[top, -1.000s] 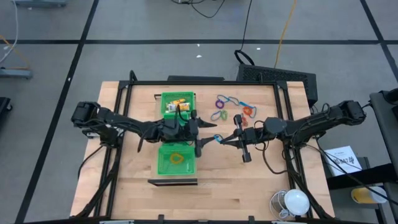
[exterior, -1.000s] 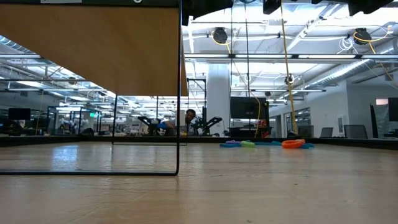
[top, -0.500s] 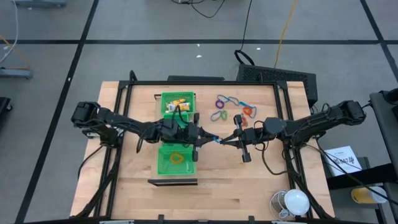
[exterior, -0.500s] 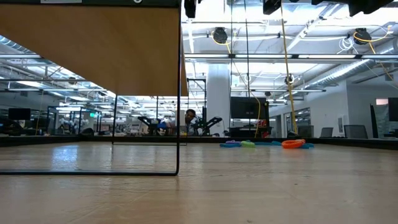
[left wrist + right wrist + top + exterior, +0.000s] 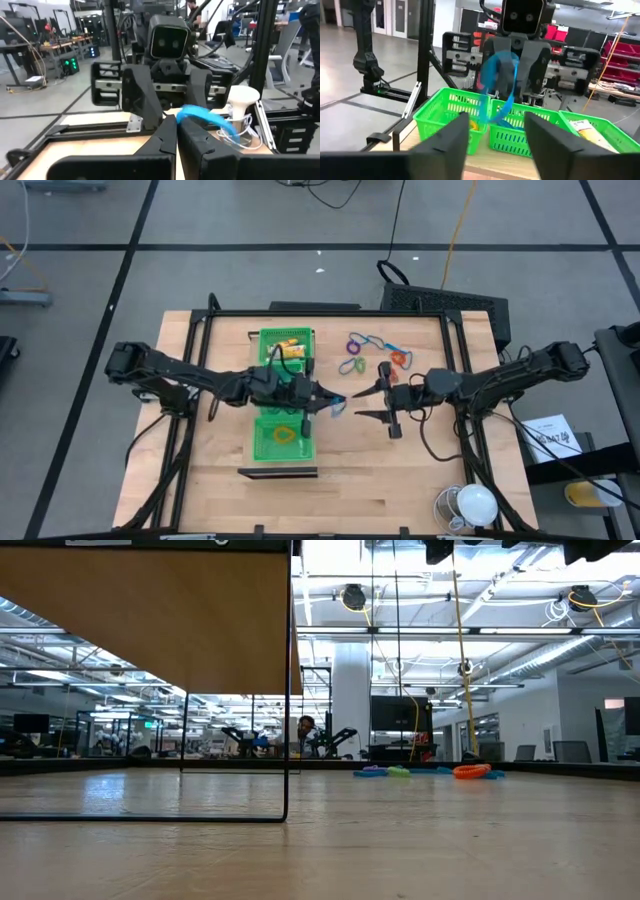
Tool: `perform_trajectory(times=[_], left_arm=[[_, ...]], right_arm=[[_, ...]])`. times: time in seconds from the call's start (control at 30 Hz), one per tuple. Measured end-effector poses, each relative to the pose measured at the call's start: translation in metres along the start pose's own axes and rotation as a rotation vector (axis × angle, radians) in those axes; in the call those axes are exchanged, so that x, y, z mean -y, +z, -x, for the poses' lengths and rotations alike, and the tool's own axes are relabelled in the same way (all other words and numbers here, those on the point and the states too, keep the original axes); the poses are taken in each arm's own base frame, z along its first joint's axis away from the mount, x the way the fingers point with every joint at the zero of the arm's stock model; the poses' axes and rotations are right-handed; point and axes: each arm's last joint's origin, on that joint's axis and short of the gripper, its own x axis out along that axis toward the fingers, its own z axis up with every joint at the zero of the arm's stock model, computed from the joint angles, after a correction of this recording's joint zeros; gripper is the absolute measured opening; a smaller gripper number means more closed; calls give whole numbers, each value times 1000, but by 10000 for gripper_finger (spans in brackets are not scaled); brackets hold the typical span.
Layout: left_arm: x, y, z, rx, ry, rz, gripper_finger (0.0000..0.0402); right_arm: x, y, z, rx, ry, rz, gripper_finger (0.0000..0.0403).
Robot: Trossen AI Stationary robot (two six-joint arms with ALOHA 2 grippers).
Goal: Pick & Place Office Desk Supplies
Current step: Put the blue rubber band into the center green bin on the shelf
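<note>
1. Table (image 5: 400, 490) — the green tray (image 5: 262, 442) runs front to back left of the middle, with small yellow pieces (image 5: 287, 345) in its rear compartment. Carry over the tray, not across the bare wood.
2. Left end effector (image 5: 335, 402) — just off the tray's right side, fingers pinched together on a blue loop (image 5: 205, 116). Keep the pinch firm; the band is thin and floppy, so it could slip.
3. Right end effector (image 5: 362, 403) — facing it from the right, fingers apart and clear of the loop. Best it backs straight off, so it cannot snag the band.
4. Remaining loops (image 5: 370, 350) lie near the rear edge, right of the tray — swing wide of them.
</note>
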Motion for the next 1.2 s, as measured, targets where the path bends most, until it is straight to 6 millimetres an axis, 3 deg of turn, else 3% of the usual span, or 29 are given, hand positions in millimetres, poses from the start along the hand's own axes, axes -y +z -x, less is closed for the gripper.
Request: perform_trajectory(times=[0.17, 0.33, 0.83, 1.2], left_arm=[[-5, 19, 23, -54, 50, -4, 4], [-8, 22, 50, -155, 137, 19, 4], [4, -16, 128, -179, 384, 130, 5], [1, -26, 134, -185, 400, 190, 15]], right_arm=[[1, 6, 6, 10, -1, 8, 256], [4, 12, 16, -10, -47, 12, 287], [6, 14, 31, -76, -68, 16, 275], [5, 9, 31, -93, -64, 17, 270]])
